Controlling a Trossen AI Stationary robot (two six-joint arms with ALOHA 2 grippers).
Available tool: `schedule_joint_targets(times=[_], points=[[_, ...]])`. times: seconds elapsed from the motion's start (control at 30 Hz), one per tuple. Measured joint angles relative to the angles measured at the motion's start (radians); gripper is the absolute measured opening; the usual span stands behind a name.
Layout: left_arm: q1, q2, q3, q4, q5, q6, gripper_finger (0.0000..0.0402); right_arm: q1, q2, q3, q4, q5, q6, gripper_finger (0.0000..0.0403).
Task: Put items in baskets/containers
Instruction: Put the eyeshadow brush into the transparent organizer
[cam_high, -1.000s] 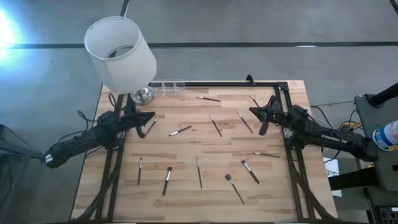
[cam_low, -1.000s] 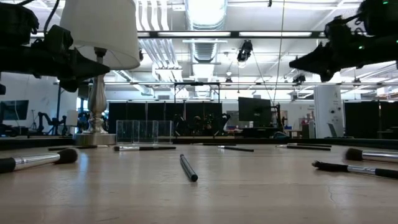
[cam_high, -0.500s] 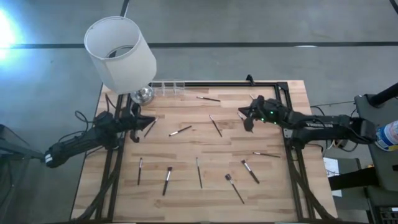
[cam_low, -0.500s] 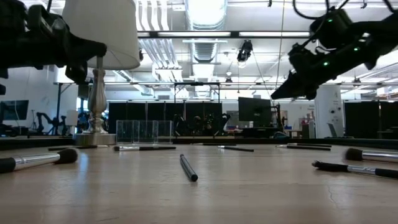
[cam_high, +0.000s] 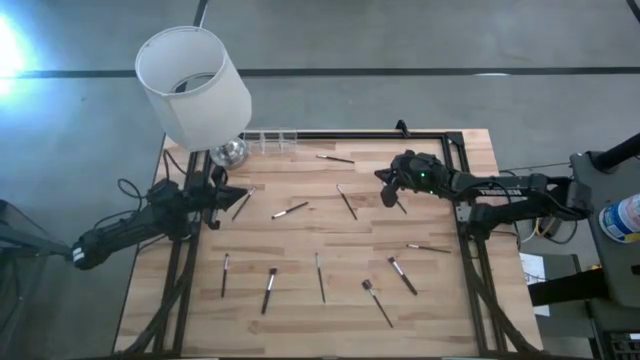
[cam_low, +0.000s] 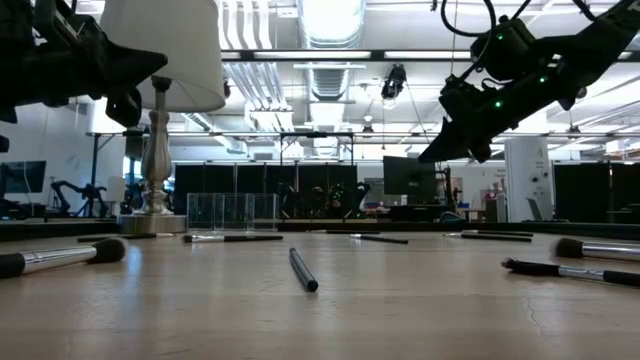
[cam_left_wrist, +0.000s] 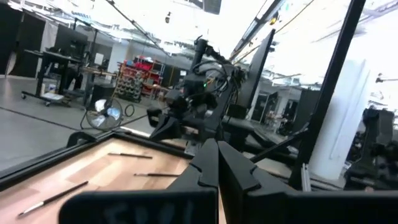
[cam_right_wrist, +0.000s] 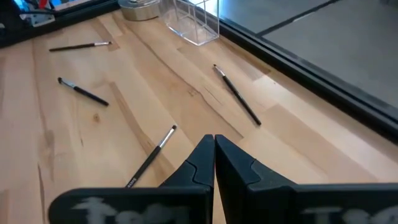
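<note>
Thin makeup brushes (cam_high: 345, 202) scattered singly across a wooden table (cam_high: 300, 255), none inside the clear compartment holder (cam_high: 270, 140) standing at the table's far edge, just beside the chrome foot of a white-shaded lamp (cam_high: 193, 85) at the far left corner. Nearest the holder, one brush (cam_high: 335, 158) lying along the far edge; others well apart from it toward the table's middle and near side, with bare wood between them. Right gripper (cam_high: 388, 190) raised above the table on the right-hand side of the holder, fingers pressed together on nothing, over a brush (cam_right_wrist: 149, 160) and near another (cam_right_wrist: 237, 96). Left gripper (cam_high: 226, 194) near the lamp foot at the table's left edge, fingers together, empty, beside a dark brush (cam_high: 241, 206). Black frame rails (cam_high: 462, 215) bordering the table's sides.
</note>
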Motion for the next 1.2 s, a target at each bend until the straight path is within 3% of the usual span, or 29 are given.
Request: schedule_joint_targets(times=[0.23, 0.57, 0.97, 1.2], points=[[0.0, 0.0, -0.001, -0.023, 0.027, 0.019, 0.0, 0.0, -0.001, -0.001, -0.045, 0.0, 0.064, 0.0008], [0.0, 0.0, -0.001, 0.006, 0.424, 0.08, 0.0, 0.0, 0.0, 0.041, -0.182, 0.0, 0.068, 0.0009], [-0.001, 0.04, -0.002, -0.015, 0.434, 0.166, 0.0, 0.0, 0.001, 0.047, -0.218, -0.004, 0.09, 0.0009], [-0.002, 0.087, -0.002, -0.016, 0.437, 0.209, 0.0, 0.026, 0.001, 0.098, -0.346, -0.009, 0.137, 0.003]])
